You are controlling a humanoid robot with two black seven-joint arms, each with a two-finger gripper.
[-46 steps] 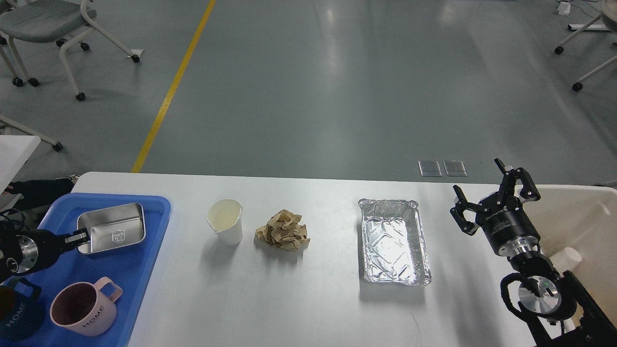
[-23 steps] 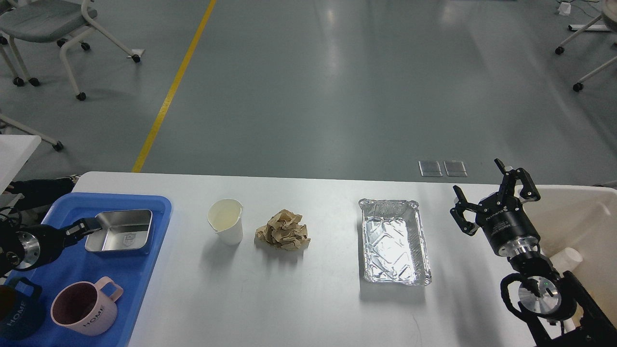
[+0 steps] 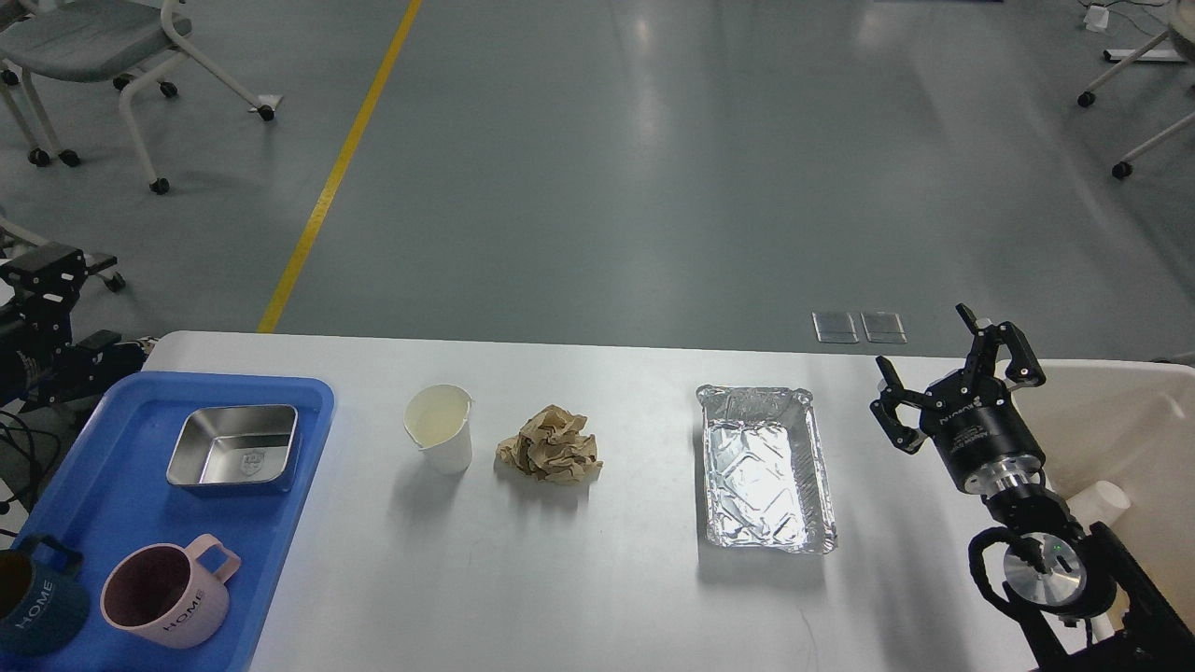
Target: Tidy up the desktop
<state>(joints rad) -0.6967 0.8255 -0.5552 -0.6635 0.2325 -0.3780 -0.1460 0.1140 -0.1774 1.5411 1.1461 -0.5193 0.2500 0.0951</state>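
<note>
My right hand [image 3: 935,378], open and empty, hovers just right of the foil tray [image 3: 764,467], whose long axis runs front-to-back on the worktop [image 3: 607,579]; left hand at the left edge.

Arms: both in view, neither holding anything.
Right gripper [image 3: 943,378] raised, fingers spread apart, pointing away. Left gripper [image 3: 51,266] at left edge, dark; finger state indistinct.

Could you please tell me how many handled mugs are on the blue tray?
2: a pink mug at the blue tray's near end, and a dark blue mug left of it, cut off by the picture's edge.
</note>
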